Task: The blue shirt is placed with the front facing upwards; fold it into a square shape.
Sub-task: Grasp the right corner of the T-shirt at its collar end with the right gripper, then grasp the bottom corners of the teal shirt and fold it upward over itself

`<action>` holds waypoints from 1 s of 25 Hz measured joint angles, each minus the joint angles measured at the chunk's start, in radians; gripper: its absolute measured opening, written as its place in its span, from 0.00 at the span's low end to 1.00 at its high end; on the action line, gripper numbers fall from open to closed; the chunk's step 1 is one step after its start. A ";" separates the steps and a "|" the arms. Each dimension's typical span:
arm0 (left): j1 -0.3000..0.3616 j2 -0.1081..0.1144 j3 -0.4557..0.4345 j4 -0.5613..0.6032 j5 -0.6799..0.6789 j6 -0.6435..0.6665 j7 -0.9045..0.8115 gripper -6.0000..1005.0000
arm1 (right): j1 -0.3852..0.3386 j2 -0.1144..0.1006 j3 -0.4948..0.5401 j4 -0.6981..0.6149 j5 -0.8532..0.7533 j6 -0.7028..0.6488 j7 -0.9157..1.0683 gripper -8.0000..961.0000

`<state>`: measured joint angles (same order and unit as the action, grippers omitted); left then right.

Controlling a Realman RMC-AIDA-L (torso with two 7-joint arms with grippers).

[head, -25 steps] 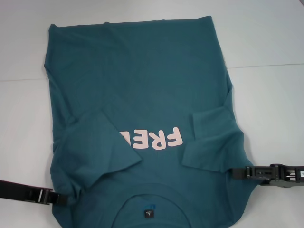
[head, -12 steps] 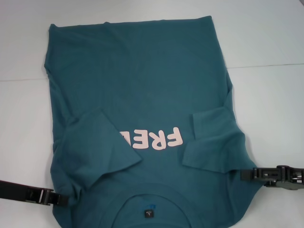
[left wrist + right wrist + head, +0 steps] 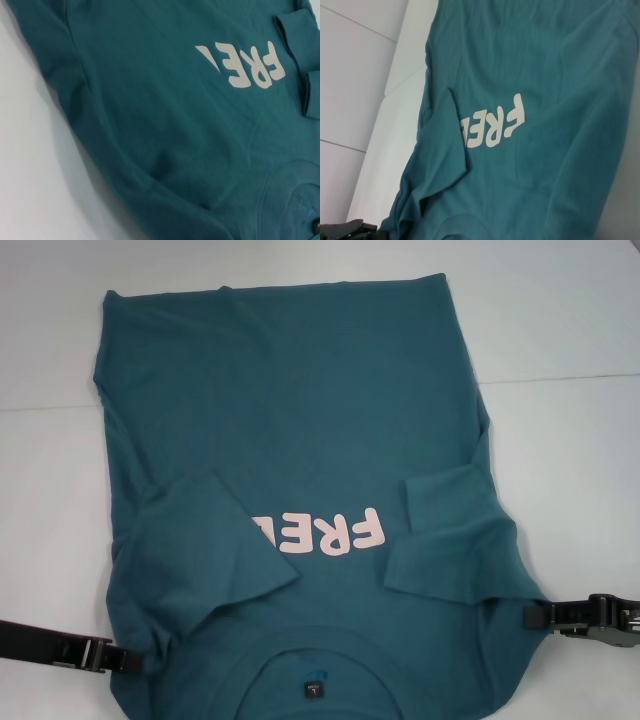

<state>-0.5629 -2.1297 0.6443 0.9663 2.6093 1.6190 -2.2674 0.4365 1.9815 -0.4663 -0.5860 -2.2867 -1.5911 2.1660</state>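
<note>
The blue shirt (image 3: 300, 410) lies flat on the white table, front up, collar and black neck tag (image 3: 314, 690) nearest me. Both short sleeves are folded inward over the chest, one (image 3: 205, 545) on the left and one (image 3: 450, 530) on the right, partly covering the pink lettering (image 3: 330, 533). My left gripper (image 3: 128, 660) rests at the shirt's left shoulder edge. My right gripper (image 3: 530, 615) is at the right shoulder edge, closing on the cloth. The shirt also fills the left wrist view (image 3: 165, 125) and the right wrist view (image 3: 530, 125).
The white table (image 3: 560, 320) extends around the shirt on all sides, with a thin seam line (image 3: 570, 378) crossing it. My left gripper (image 3: 350, 227) shows far off in the right wrist view.
My right gripper has moved slightly to the right and is closing on the shirt's right shoulder. The shirt and the left arm have not moved.
</note>
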 joint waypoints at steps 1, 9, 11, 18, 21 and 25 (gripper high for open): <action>0.000 0.000 0.000 0.000 0.000 0.000 0.000 0.03 | -0.001 -0.001 0.000 0.000 0.000 0.000 0.000 0.44; -0.001 0.003 0.000 0.002 0.000 0.006 -0.006 0.03 | -0.008 -0.010 0.000 0.005 0.000 0.000 -0.005 0.13; -0.002 0.004 -0.002 0.002 0.000 0.007 -0.007 0.03 | -0.013 -0.011 0.000 0.005 0.000 0.000 -0.010 0.07; 0.003 0.018 -0.016 0.001 0.000 0.018 -0.024 0.03 | -0.043 -0.014 0.002 0.005 0.001 -0.001 -0.071 0.05; 0.013 0.026 -0.045 0.004 0.007 0.037 -0.030 0.03 | -0.057 -0.017 0.009 0.005 0.001 -0.006 -0.093 0.05; 0.034 0.038 -0.096 0.013 0.010 0.080 -0.028 0.03 | -0.080 -0.018 0.035 0.005 0.001 -0.022 -0.124 0.05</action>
<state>-0.5290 -2.0915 0.5485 0.9796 2.6194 1.6988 -2.2959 0.3568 1.9633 -0.4317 -0.5815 -2.2854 -1.6128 2.0422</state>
